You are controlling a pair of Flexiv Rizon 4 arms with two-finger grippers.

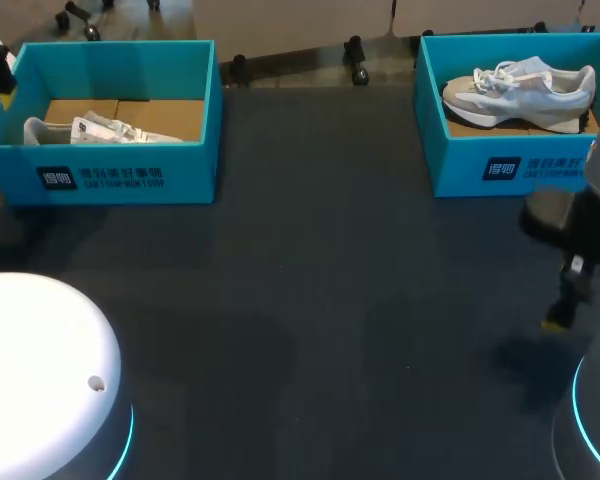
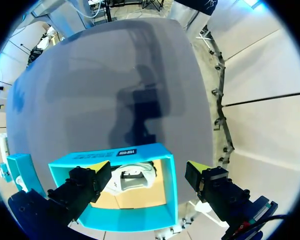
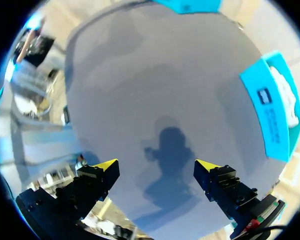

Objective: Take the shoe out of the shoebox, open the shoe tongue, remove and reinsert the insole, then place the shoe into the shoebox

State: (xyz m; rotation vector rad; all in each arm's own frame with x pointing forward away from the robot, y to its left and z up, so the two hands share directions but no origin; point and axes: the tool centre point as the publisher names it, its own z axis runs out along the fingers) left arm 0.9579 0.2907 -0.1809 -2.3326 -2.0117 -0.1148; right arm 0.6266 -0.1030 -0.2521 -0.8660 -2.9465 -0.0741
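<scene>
Closest to us, our right gripper (image 3: 156, 165) hangs over the dark table (image 1: 300, 300) near its right side. Its two yellow-tipped fingers are spread wide with nothing between them, and its shadow falls on the cloth just ahead of it.

Farther back, at the table's far right, stands the right shoebox (image 1: 460, 160), teal and open at the top. A grey-and-white sneaker (image 1: 520, 92) rests inside on the cardboard floor, side-on to us, with its toe toward the table's middle.

Level with it at the far left, and well apart from it, stands the left shoebox (image 1: 100, 175), also teal and also open. A white shoe (image 1: 100, 128) lies low inside, partly hidden by the front wall. In the left wrist view it looks to be lying on its side, though we cannot be sure.

Farthest out, our left gripper (image 2: 149, 167) hangs at this box's far outer corner, above the rim. Its fingers are spread wide and hold nothing. One finger shows over the box's wall and the other outside the box, with the white shoe down under the gap between them.
</scene>
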